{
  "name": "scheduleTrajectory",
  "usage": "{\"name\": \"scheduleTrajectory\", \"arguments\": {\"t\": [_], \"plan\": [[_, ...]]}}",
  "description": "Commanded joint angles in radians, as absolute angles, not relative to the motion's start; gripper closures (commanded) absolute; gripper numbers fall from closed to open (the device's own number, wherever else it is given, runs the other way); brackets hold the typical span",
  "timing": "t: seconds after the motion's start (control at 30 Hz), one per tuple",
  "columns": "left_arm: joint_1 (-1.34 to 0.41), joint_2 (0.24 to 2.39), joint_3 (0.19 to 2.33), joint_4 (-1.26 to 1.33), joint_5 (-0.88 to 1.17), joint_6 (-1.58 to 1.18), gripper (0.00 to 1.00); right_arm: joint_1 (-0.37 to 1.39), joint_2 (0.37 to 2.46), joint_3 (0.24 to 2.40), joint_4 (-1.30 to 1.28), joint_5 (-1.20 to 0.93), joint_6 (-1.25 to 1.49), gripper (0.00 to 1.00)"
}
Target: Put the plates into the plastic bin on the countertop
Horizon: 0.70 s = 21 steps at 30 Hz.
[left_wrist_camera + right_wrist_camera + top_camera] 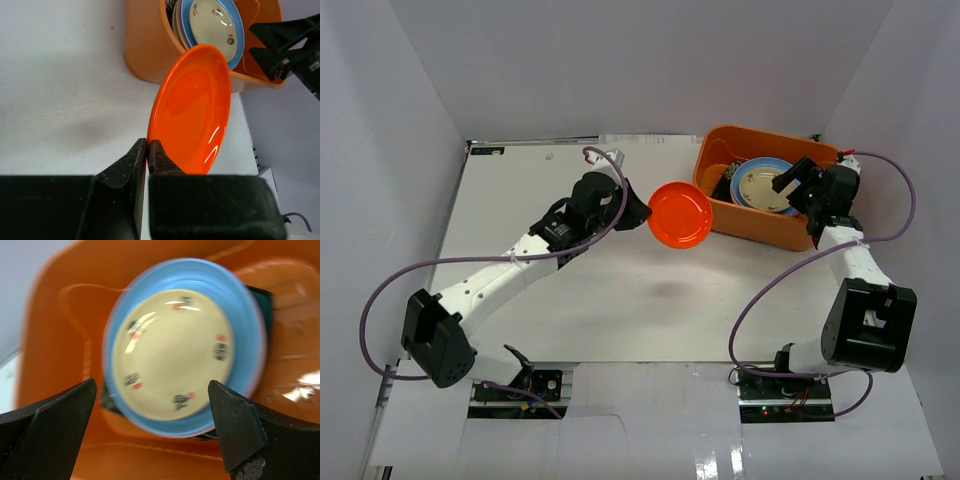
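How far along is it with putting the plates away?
Done: the orange bin holds a cream plate on a light blue plate, with more beneath. In hand: the left jaws grip the red-orange plate just outside the bin. Left: dropping it in; no other plate shows on the countertop.

Bright, even light — a faint shadow beneath the red-orange plate; right wrist view blurred.

White walls behind and both sides. White countertop, faint shadow below left gripper. Diffuse light.
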<state>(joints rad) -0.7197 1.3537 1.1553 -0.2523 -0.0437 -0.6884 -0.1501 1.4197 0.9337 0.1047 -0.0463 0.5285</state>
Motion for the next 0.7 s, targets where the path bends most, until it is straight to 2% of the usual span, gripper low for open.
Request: {"name": "scheduleTrajectory", "arguments": {"t": [0.0, 0.2, 0.43, 0.63, 0.67], "plan": [[-0.727, 1.417, 1.276, -0.196, -0.043, -0.663, 1.0, -0.149, 1.281, 0.905, 0.28, -0.31, 0.566, 0.02], [-0.729, 1.561, 1.422, -0.166, -0.019, -0.666, 1.0, -0.117, 1.085, 0.738, 0.393, -0.572, 0.591, 0.02], [-0.735, 1.637, 1.518, -0.137, 0.047, -0.672, 1.0, -0.109, 1.052, 0.704, 0.348, -0.633, 0.568, 0.05], [-0.749, 1.664, 1.552, -0.115, 0.113, -0.683, 1.0, -0.081, 1.118, 0.704, 0.431, -0.749, 0.627, 0.14], [-0.749, 1.667, 1.552, -0.11, 0.124, -0.684, 1.0, -0.077, 1.124, 0.707, 0.43, -0.746, 0.63, 0.21]]}}
